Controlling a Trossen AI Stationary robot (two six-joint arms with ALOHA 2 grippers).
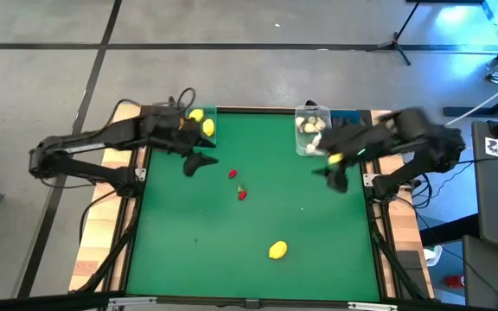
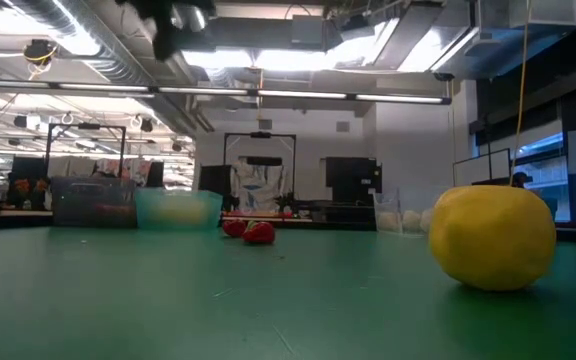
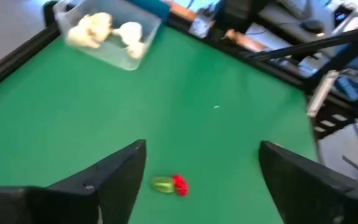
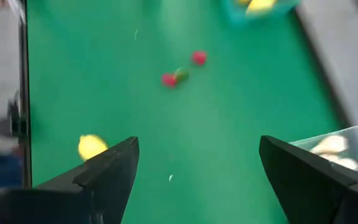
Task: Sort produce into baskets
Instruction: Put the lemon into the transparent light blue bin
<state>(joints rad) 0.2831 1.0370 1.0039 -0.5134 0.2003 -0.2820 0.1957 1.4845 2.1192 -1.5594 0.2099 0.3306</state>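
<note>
from above, the left gripper (image 1: 199, 163) hung with its fingers spread and nothing in them, near the teal bin (image 1: 204, 126) of lemons. the right gripper (image 1: 335, 180) hung the same way beside the clear bin (image 1: 310, 131) of garlic. two red berries (image 1: 237, 184) lay mid-table, and one lemon (image 1: 277, 250) sat apart near the front edge with open green all round it.

at table height, that lemon (image 2: 492, 237) looked smooth, hard and likely to roll, so best pinched across its middle.

past the left wrist, a berry (image 3: 179, 183) lay between the parted fingers.

past the right wrist, the berries (image 4: 183, 68) looked tiny and light.
</note>
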